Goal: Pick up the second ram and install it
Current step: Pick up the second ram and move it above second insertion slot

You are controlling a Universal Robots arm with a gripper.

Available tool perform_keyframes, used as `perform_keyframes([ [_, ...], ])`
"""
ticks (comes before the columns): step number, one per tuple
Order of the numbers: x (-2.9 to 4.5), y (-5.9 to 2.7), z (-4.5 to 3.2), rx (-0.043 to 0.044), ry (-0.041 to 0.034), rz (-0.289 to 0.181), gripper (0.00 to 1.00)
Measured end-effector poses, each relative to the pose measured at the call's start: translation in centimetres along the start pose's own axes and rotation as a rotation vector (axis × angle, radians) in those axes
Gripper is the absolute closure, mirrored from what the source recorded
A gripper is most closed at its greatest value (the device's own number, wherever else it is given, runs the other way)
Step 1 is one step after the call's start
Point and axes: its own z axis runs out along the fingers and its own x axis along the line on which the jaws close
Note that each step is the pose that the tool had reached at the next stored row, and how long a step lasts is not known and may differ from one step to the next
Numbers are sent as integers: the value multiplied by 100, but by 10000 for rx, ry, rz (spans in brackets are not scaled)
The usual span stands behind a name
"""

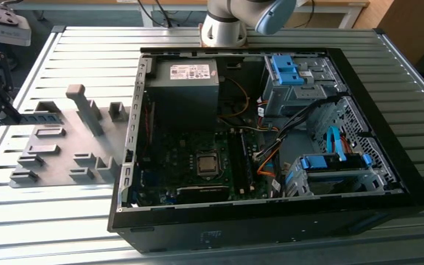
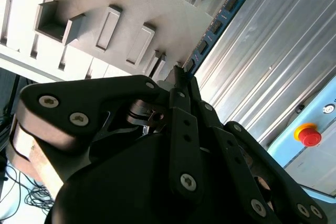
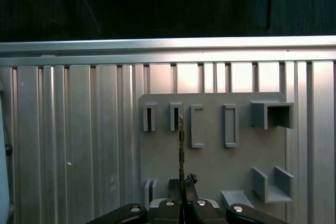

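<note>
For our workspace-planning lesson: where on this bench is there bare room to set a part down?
Free: ribbed aluminium table between the grey plastic holder plate and the table's near edge, and beyond the plate. Crowded: the plate's blocks, the open black PC case, and the black claw gripping the thin blue ram strip.

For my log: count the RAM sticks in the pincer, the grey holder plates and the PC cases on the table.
RAM stick in the pincer: 1
grey holder plate: 1
PC case: 1
Total: 3
</note>
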Motion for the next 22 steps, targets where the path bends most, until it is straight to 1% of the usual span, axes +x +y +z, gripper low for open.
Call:
perform_keyframes([
  [11, 0, -1, -21, -1, 1, 0, 86],
  [22, 1, -2, -87, -1, 1, 0, 86],
])
